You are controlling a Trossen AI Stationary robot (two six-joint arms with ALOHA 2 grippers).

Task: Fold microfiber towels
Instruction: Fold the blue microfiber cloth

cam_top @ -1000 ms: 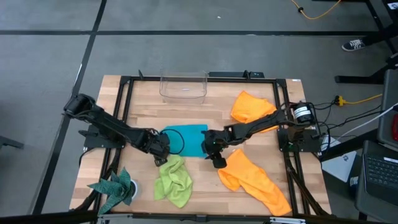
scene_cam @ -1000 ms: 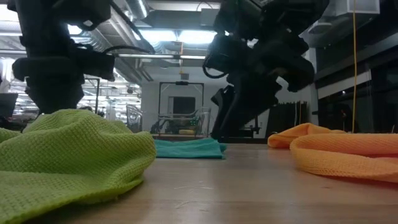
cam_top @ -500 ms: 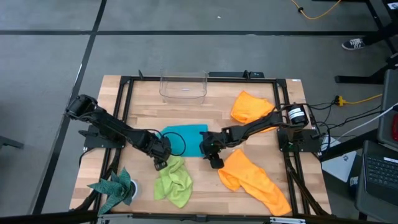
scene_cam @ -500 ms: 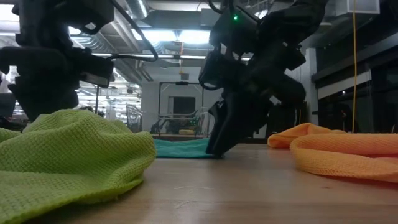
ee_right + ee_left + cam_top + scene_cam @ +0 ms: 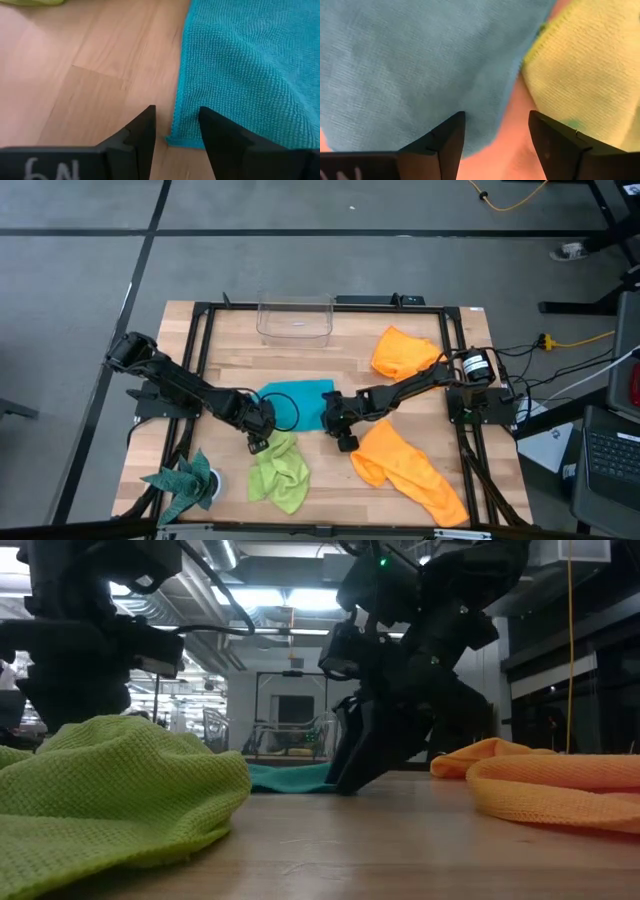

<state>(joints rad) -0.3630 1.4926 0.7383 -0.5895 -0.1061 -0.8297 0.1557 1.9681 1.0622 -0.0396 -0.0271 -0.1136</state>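
Four plush microfiber towels lie on the wooden slatted table (image 5: 230, 370): a turquoise-blue one (image 5: 300, 402) spread flat at the middle, a crumpled lime-green one (image 5: 280, 470) just in front of it, one bright orange towel (image 5: 402, 352) bunched toward the far right, and a second orange towel (image 5: 408, 468) stretched along the near right. A dark teal spiky-leaved potted plant sits at the near left corner, and a clear plastic bin (image 5: 295, 320) stands at the far edge.

From above, both arms hide the blue towel's side edges. The low view has the green towel's heap (image 5: 110, 790) blocking most of the blue one (image 5: 295, 778). Only the wrist views show the edges closely.

Left tool (image 5: 495, 135) hovers with fingers about half open over the blue towel's corner beside the green one, holding nothing. Right tool (image 5: 177, 131) is partly open, its tips straddling the blue towel's opposite corner (image 5: 190, 137) at the table, not yet clamped.
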